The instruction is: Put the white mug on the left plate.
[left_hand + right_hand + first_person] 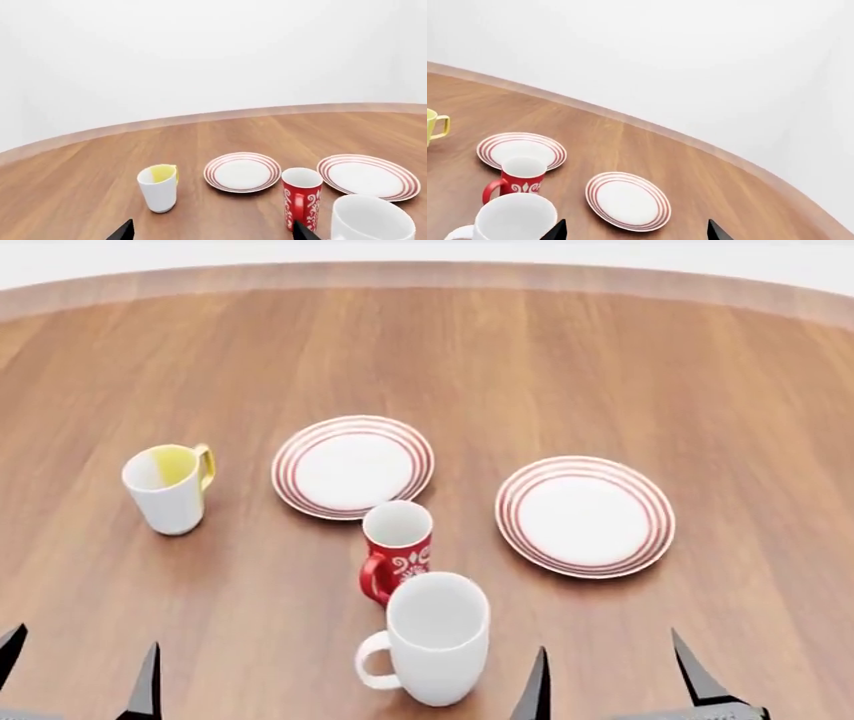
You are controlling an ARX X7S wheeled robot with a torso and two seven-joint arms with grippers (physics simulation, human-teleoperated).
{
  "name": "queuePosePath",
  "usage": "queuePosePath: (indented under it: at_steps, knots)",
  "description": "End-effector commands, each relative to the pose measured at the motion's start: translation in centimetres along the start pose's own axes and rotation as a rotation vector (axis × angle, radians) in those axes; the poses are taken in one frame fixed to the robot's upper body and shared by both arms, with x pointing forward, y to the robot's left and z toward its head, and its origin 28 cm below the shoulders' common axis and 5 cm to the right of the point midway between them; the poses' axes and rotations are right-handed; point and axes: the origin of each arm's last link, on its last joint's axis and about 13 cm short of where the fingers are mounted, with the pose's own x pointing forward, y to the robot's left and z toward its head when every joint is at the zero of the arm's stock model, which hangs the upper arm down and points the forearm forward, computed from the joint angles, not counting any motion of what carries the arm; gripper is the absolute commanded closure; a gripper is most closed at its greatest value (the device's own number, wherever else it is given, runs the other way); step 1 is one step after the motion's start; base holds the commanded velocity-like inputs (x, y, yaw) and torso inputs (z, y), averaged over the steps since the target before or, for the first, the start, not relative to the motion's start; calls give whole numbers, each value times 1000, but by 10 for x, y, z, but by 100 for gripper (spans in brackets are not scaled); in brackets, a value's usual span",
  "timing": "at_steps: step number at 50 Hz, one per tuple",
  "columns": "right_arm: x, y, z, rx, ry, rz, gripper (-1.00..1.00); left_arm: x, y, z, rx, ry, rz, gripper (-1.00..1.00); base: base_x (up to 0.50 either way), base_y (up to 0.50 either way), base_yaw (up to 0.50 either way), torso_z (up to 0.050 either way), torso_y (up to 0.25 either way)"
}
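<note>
The tall white mug (434, 640) stands upright near the table's front, its handle toward the left; it also shows in the left wrist view (372, 220) and the right wrist view (510, 220). The left plate (354, 466), white with red rings, lies farther back, beyond the red mug; it shows too as the plate (242, 172) and the plate (522, 150). My left gripper (78, 675) is open at the front left, well left of the white mug. My right gripper (610, 682) is open at the front right, just right of the mug. Neither holds anything.
A small red patterned mug (396, 550) stands directly between the white mug and the left plate. A white mug with yellow inside (167, 488) sits at the left. A second ringed plate (585, 515) lies to the right. The wooden table (561, 360) curves away at the back.
</note>
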Motion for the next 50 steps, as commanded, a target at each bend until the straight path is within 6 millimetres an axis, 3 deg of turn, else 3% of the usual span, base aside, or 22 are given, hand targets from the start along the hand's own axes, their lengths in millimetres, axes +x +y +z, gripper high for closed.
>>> queuePosePath:
  at_steps: [1,50]
  knots:
    - [0,0,-2,11,4,-5,-100,-2,0,-2,0,3,1,-100,219,55,0,0,0]
    - [-2,-5,7,30,-21,-18,-100,-3,0,0,4,-10,8,-100,224,41,0,0,0]
